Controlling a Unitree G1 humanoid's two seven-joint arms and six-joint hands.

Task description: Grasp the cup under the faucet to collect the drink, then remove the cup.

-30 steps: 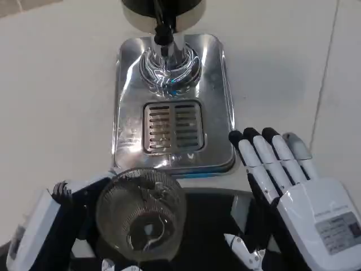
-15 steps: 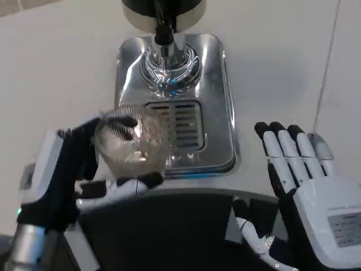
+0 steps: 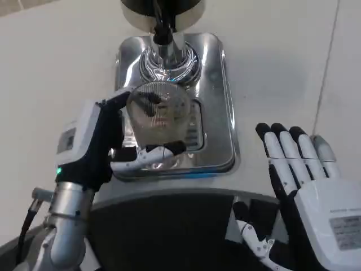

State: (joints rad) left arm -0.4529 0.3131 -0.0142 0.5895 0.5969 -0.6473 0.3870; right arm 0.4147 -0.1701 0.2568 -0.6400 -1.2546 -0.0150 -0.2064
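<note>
On the left, a silver forearm (image 3: 67,217) rises from the lower edge, and the left hand (image 3: 98,148) at its end grips a clear ribbed cup (image 3: 158,116). Its black fingers (image 3: 115,103) wrap the cup's far-left side, and a white-and-black digit (image 3: 151,152) lies under the near side. The cup is held over the grille (image 3: 189,127) of the shiny metal drip tray (image 3: 217,107), with its mouth turned toward the camera. It sits just in front of the chrome faucet (image 3: 165,53) rather than squarely beneath it, though from this steep angle that is hard to judge. Whether the cup's base touches the tray cannot be told. The faucet hangs from the dark round body of the dispenser (image 3: 163,10) at the top edge, and the tray rests on the white surface (image 3: 51,68). A dark curved part of the robot's body (image 3: 169,231) fills the lower middle. On the right, the right hand (image 3: 304,186) hovers beside the tray's near right corner, palm down, fingers straight and slightly spread, holding nothing and clear of the tray.
</note>
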